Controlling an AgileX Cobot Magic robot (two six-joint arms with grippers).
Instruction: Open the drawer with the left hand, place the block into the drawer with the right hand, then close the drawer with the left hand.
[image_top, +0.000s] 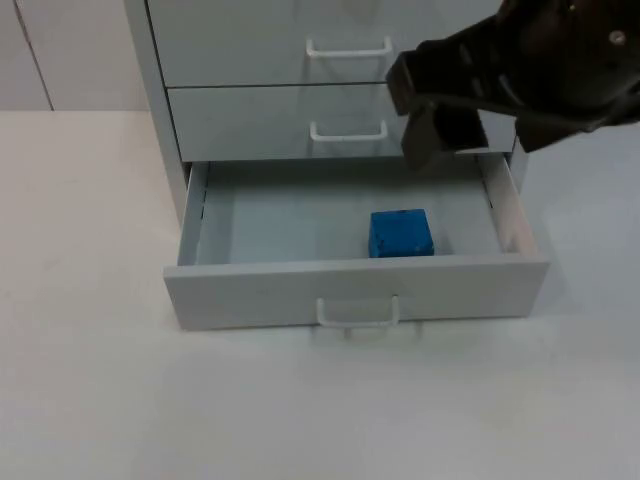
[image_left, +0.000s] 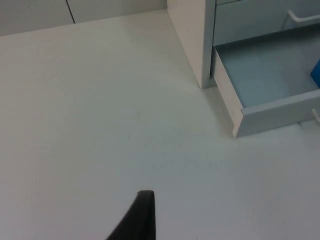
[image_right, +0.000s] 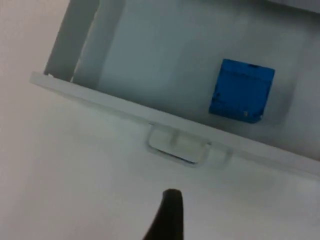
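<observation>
While the bottom drawer (image_top: 350, 240) of the grey cabinet (image_top: 250, 60) stands pulled out over the white desk (image_top: 90, 300), the left hand (image_left: 137, 220) waits off to the cabinet's left side above bare desk, well apart from the drawer; one dark fingertip is seen there, and I cannot tell whether that hand is released or clenched. From the left wrist view the drawer's left wall and front corner show beside the cabinet's side panel, with a sliver of blue inside. The drawer's white handle (image_top: 357, 312) sits at the middle of its front panel, and two more handles mark the closed drawers above it. The blue block (image_top: 401, 233) lies on the drawer floor, right of the drawer's middle and close behind the front panel, touching neither side wall. In the right wrist view the block (image_right: 242, 90) appears just behind the front panel, a little to one side of the handle (image_right: 187, 145). The right hand (image_top: 440, 125) hangs above the drawer's rear right part, in front of the middle drawer's face, clear of the block and grasping nothing; its fingers look released, with a gap between them.
</observation>
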